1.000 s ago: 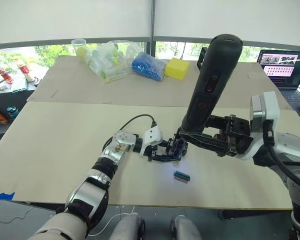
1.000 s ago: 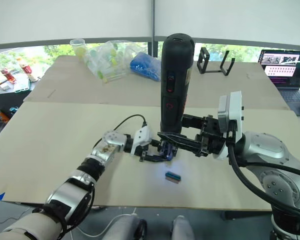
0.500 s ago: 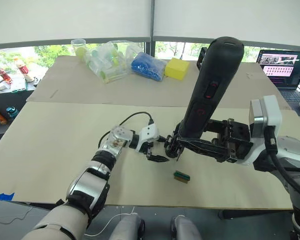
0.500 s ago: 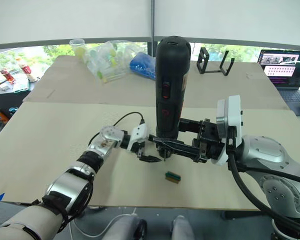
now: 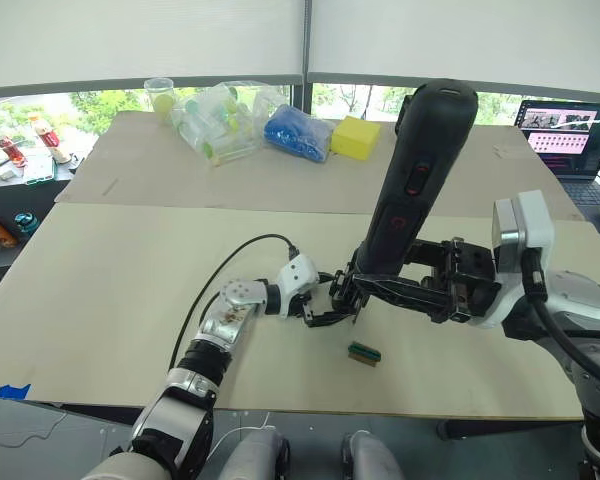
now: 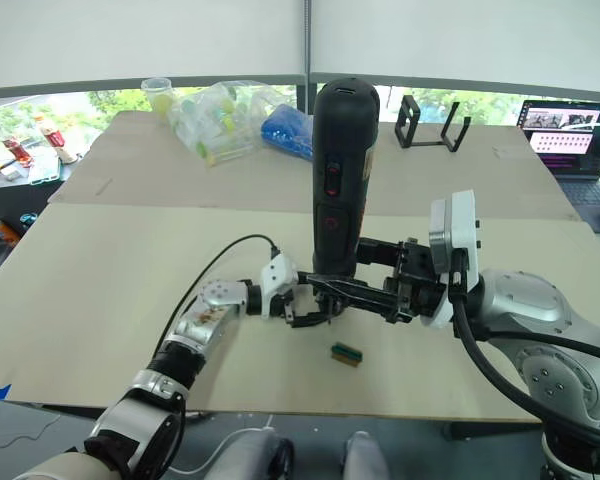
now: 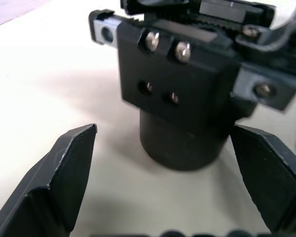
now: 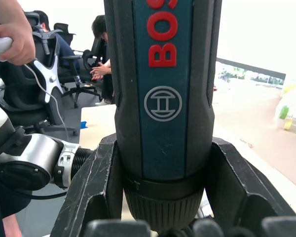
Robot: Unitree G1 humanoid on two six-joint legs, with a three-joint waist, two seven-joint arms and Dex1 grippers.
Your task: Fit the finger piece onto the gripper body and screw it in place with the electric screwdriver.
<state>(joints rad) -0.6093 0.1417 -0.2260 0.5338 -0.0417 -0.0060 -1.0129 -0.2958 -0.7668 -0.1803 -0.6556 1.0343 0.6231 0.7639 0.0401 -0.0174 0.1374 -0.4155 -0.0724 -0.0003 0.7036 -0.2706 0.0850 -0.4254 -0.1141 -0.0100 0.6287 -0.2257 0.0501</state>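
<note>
Right gripper (image 8: 160,197) clamps the upright electric screwdriver (image 5: 415,185) — its tip at the gripper body (image 7: 180,94). Left gripper (image 7: 167,163) flanks that body, jaws wide apart — green-and-black block (image 5: 364,352) lies just beside it.

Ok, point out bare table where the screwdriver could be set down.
Bare table lies left of the left claw, and right of the green-and-black block. The far edge is crowded: plastic bags, blue bag, yellow block.
</note>
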